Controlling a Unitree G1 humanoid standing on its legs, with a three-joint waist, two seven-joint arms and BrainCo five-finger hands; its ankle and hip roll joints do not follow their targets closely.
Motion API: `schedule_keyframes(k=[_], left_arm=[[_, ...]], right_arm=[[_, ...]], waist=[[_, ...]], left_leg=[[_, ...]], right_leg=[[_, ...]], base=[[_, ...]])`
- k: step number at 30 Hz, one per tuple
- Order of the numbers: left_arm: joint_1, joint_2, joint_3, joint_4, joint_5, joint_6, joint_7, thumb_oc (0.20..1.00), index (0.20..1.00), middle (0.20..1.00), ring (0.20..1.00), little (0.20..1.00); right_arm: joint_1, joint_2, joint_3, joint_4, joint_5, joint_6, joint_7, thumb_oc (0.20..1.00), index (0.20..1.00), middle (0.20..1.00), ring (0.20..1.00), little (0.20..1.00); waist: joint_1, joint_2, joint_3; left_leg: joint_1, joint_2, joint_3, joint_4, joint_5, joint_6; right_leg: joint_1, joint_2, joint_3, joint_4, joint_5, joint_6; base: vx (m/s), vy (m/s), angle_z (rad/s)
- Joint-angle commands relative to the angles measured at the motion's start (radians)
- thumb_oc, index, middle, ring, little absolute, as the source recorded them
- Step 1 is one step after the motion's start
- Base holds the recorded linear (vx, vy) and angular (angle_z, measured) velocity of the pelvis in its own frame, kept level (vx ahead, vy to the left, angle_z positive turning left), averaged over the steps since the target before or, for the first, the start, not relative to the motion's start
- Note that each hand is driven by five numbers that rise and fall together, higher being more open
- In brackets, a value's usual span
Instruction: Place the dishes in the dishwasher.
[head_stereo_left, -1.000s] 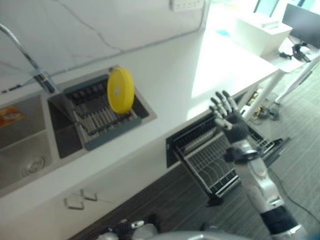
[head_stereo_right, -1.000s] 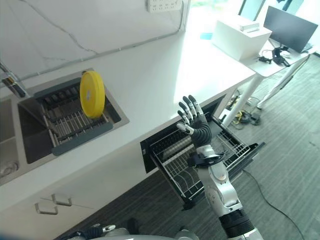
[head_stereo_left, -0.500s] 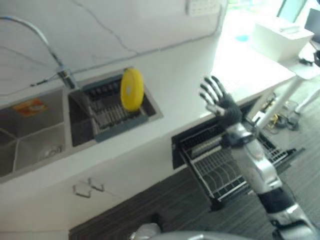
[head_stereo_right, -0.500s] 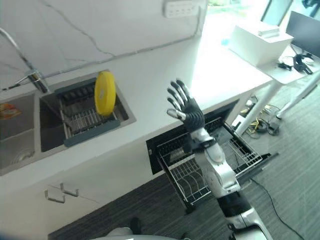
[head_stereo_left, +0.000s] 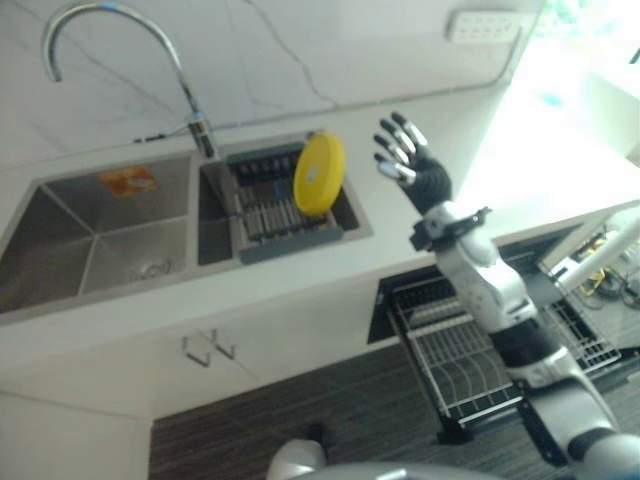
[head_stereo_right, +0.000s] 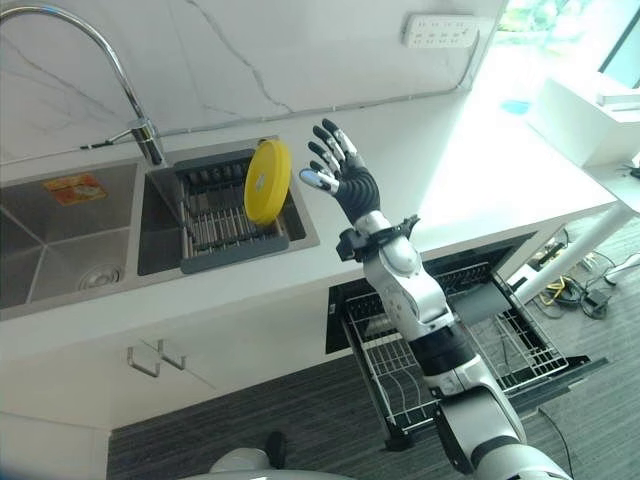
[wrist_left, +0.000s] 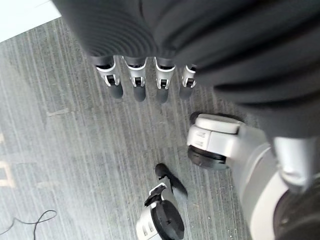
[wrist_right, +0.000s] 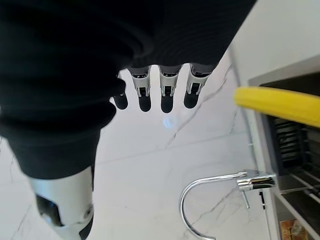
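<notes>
Right hand (head_stereo_right: 345, 178) hovering raised above tabletop (head_stereo_right: 440, 180), fingers (head_stereo_right: 328, 140) spreading wide, empty, just beside upright yellow plate (head_stereo_right: 266, 181) standing in sink rack (head_stereo_right: 215, 215). Left hand (wrist_left: 145, 75) hanging over floor (wrist_left: 70, 150), fingers relaxing straight.

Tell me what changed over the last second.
The right hand rose from above the open dishwasher rack and swung across the counter toward the yellow plate, ending close beside it, fingers spread, not holding it. The camera also swung toward the sink. The plate stays upright in the sink's drying rack; the left hand hangs open over the floor.

left hand (wrist_left: 145, 85) – fingers straight | above grey striped floor (wrist_left: 75, 165)
</notes>
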Motion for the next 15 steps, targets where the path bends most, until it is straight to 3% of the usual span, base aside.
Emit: schedule_keyframes(k=[1, 5, 15], left_arm=[[-0.013, 0.027, -0.1, 0.046, 0.022, 0.016, -0.024, 1.0, 1.0, 1.0, 1.0, 1.0], [-0.006, 0.045, -0.116, 0.044, 0.028, 0.009, -0.03, 1.0, 1.0, 1.0, 1.0, 1.0], [0.014, 0.074, -0.129, 0.04, 0.072, 0.01, -0.04, 1.0, 1.0, 1.0, 1.0, 1.0]], right_arm=[[-0.093, -0.025, -0.059, 0.045, 0.034, -0.05, -0.022, 1.0, 1.0, 1.0, 1.0, 1.0], [-0.193, -0.087, -0.095, 0.169, 0.055, -0.06, -0.03, 1.0, 1.0, 1.0, 1.0, 1.0], [-0.27, -0.165, -0.144, 0.335, 0.029, -0.119, -0.075, 1.0, 1.0, 1.0, 1.0, 1.0]], waist=[[0.041, 0.027, -0.007], [0.076, 0.028, -0.004], [0.106, 0.039, -0.011]], left_leg=[[-0.015, 0.06, -0.001, 0.007, -0.064, -0.033], [-0.021, 0.051, -0.029, 0.008, -0.06, -0.031], [-0.021, 0.031, -0.047, 0.007, -0.057, -0.02]], right_leg=[[0.021, -0.045, -0.029, 0.095, -0.119, 0.037], [0.036, -0.049, -0.042, 0.11, -0.131, 0.038], [0.054, -0.054, -0.06, 0.144, -0.152, 0.031]], base=[[0.06, 0.038, 0.22], [0.08, 0.052, 0.33], [0.09, 0.061, 0.22]])
